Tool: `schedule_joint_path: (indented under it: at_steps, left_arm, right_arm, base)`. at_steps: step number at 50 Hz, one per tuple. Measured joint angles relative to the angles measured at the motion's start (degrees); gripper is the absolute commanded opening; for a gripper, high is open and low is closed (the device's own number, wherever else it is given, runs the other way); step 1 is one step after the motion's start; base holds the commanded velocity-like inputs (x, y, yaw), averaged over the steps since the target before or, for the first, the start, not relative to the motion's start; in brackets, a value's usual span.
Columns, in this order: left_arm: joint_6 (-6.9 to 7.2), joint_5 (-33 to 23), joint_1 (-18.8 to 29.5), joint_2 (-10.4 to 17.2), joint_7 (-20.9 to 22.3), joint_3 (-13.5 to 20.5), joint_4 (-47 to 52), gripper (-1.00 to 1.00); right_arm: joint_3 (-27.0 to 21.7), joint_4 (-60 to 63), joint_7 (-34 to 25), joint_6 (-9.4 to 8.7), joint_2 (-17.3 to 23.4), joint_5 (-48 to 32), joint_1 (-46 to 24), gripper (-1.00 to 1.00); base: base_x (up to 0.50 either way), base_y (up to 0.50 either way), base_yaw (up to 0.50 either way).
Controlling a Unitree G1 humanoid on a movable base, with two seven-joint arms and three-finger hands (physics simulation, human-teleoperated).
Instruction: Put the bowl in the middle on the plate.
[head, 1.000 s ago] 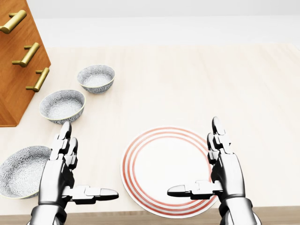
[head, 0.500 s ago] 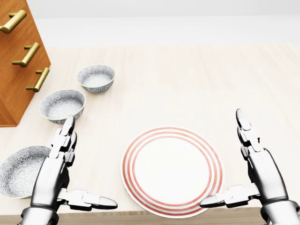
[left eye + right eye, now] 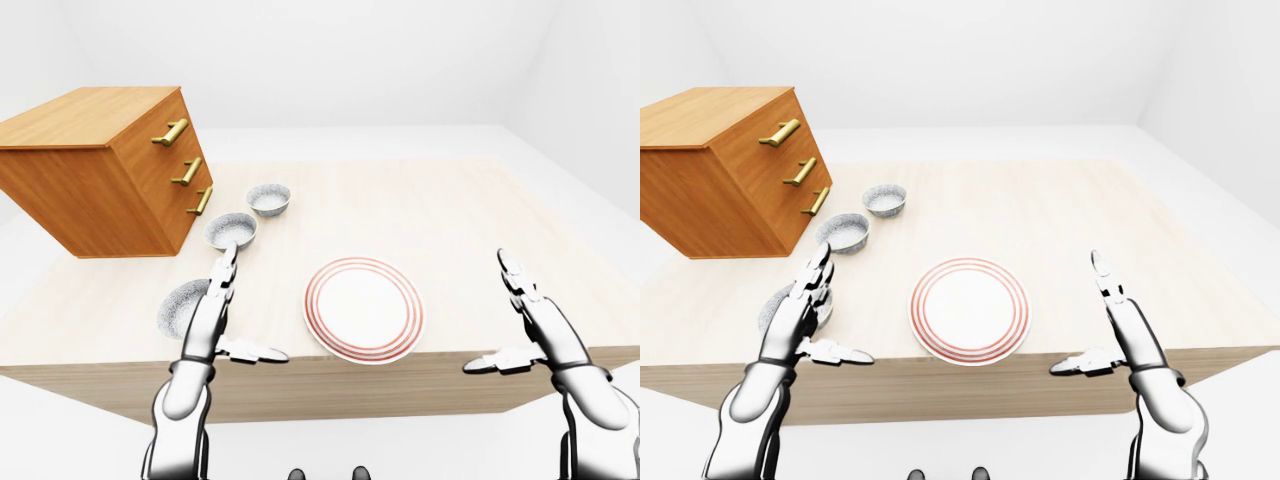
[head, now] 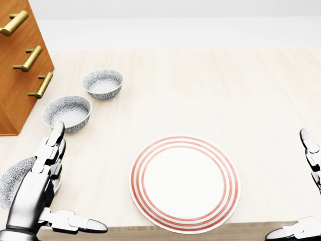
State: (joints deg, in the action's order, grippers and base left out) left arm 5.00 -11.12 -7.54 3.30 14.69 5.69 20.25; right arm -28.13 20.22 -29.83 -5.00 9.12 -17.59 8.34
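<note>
Three patterned grey bowls stand in a line at the left of the table in the head view. The middle bowl (image 4: pixel 66 113) sits between the far bowl (image 4: pixel 103 83) and the near bowl (image 4: pixel 14 182). My left hand (image 4: pixel 77 178) is open with its fingers (image 4: pixel 49 155) pointing up the view, just below the middle bowl and partly covering the near bowl. The white plate (image 4: pixel 184 183) with red rings lies at the bottom centre. My right hand (image 4: pixel 288 186) is open at the bottom right edge, well right of the plate, holding nothing.
A wooden drawer chest (image 4: pixel 20 60) with brass handles stands at the upper left, close beside the bowls. The table's near edge (image 3: pixel 330 375) runs behind the plate's bottom rim and both hands. The light wood table (image 4: pixel 220 90) stretches to the right.
Both hands have spread apart. The right hand moved right off the plate to the view's edge. The left hand slid left and down over the near bowl. The camera has not moved.
</note>
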Motion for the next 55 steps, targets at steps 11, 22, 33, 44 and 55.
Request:
schedule_joint_path:
  at_steps: [11,22,33,44,55]
  left_arm:
    - [0.00,-0.71,-1.17,-0.24,2.27,2.72,1.73,1.00]
    - [0.00,-1.44,-2.53,-0.95,2.84,2.75,4.07,1.00]
    - [0.00,-1.74,-3.36,-1.31,2.77,2.33,5.15,1.00]
    - [0.00,-1.69,-3.64,-1.40,2.24,2.07,3.52,1.00]
    - [0.00,-1.62,-3.73,-1.42,1.79,1.74,2.57,1.00]
  right_arm:
    - [-6.46,-0.27,-3.48,0.00,-0.30,-0.08,2.08,1.00]
    - [-10.86,-2.32,-5.16,1.22,-0.96,0.25,4.06,1.00]
    - [-13.30,-4.38,-6.01,3.35,-3.03,1.31,6.44,1.00]
    - [-13.41,-3.27,-6.37,0.22,-4.67,4.77,6.76,1.00]
    - [-13.09,-1.70,-6.65,0.00,-5.29,7.41,6.79,1.00]
  base:
    - [0.00,0.00,0.00]
    - [0.00,0.00,0.00]
    - [0.00,0.00,0.00]
    - [0.00,0.00,0.00]
    - [0.00,0.00,0.00]
